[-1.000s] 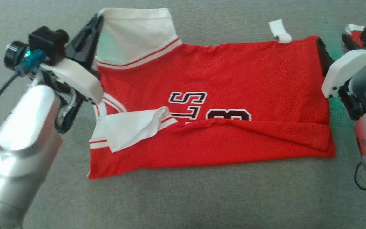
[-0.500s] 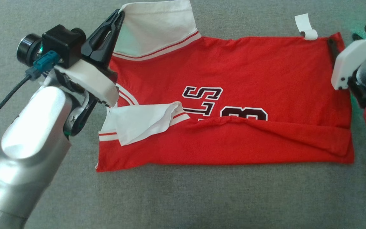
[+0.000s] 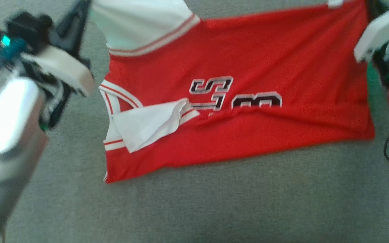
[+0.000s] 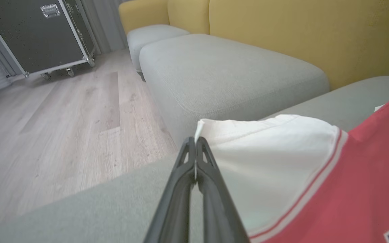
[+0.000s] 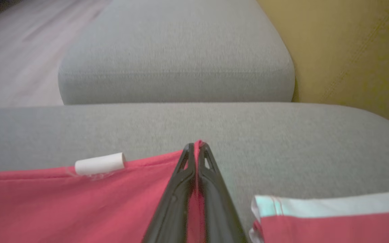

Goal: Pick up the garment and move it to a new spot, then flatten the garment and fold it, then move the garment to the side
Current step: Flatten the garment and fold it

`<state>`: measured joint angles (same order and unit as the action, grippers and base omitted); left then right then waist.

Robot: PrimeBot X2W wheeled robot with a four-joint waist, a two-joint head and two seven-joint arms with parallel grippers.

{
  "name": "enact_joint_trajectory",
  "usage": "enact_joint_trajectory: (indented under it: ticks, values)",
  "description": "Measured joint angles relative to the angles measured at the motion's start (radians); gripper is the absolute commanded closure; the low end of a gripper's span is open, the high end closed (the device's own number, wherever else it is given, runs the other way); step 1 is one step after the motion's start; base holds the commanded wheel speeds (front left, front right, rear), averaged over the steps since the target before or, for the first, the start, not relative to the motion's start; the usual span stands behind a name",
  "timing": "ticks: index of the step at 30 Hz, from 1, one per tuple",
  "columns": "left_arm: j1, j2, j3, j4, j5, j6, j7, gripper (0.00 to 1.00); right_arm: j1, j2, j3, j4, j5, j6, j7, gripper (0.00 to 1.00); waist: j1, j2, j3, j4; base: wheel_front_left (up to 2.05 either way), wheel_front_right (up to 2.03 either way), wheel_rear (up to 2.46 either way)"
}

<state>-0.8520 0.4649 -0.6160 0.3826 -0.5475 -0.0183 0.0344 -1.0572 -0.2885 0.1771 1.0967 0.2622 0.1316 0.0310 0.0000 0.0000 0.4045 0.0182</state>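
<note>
**Red jersey pinched at both far corners**

The jersey (image 3: 248, 67) lies spread on the grey cushion (image 3: 214, 209) with its long axis running left to right, from one arm to the other. The left gripper (image 4: 194, 145) has its jaws together on the far edge of the white sleeve (image 4: 275, 152). The right gripper (image 5: 196, 148) is clamped on the far corner of the red hem, near a small white tag (image 5: 100, 163). So the cloth lies toward the robot from both sets of jaws, and each arm holds its own end, neither nearer than the other. The near long edge is already turned up over the lower part of the numerals. The next move probably carries the far edge toward the robot, and both hands would need to travel together to keep that edge straight.

Another red-and-white piece (image 5: 333, 216) lies just beside the right fingers; whether it belongs to the jersey I cannot tell. Beyond the cushion are a second grey seat (image 4: 228, 74), a yellow backrest (image 4: 299, 33), a pale wood floor (image 4: 62, 118) and a black wheeled case (image 4: 35, 33).
</note>
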Motion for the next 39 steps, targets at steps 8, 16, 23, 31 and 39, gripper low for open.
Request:
enact_joint_trajectory:
  ticks: [8, 16, 23, 31, 39]
  values:
    - [-0.215, -0.01, 0.003, 0.204, 0.059, -0.036, -0.105, 1.0, -0.085, 0.023, 0.041, -0.047, 0.13, 0.0, -0.037, 1.0, 0.0001, 0.0, 0.034, -0.04, 0.0, 0.0, 0.0]
    - [-0.313, -0.079, -0.002, 0.385, 0.087, -0.067, -0.245, 1.0, -0.106, 0.023, 0.053, -0.033, 0.206, 0.0, -0.105, 1.0, 0.0001, 0.0, 0.03, -0.041, 0.0, 0.0, 0.0]
    - [-0.293, -0.113, -0.025, 0.453, 0.053, -0.098, -0.265, 1.0, -0.091, 0.013, 0.112, -0.024, 0.267, 0.0, -0.095, 1.0, 0.0, 0.0, -0.006, -0.028, 0.0, 0.0, 0.0]
    - [-0.152, -0.117, -0.101, 0.394, -0.111, -0.114, -0.154, 1.0, 0.055, -0.061, 0.215, -0.048, 0.37, 0.0, 0.007, 1.0, -0.0002, 0.0, -0.071, 0.001, 0.0, 0.0, 0.0]
    - [-0.018, 0.032, -0.224, 0.188, -0.242, -0.114, 0.009, 1.0, 0.149, -0.127, 0.338, -0.119, 0.455, 0.0, 0.112, 1.0, -0.0002, 0.0, -0.13, 0.019, 0.0, 0.0, 0.0]
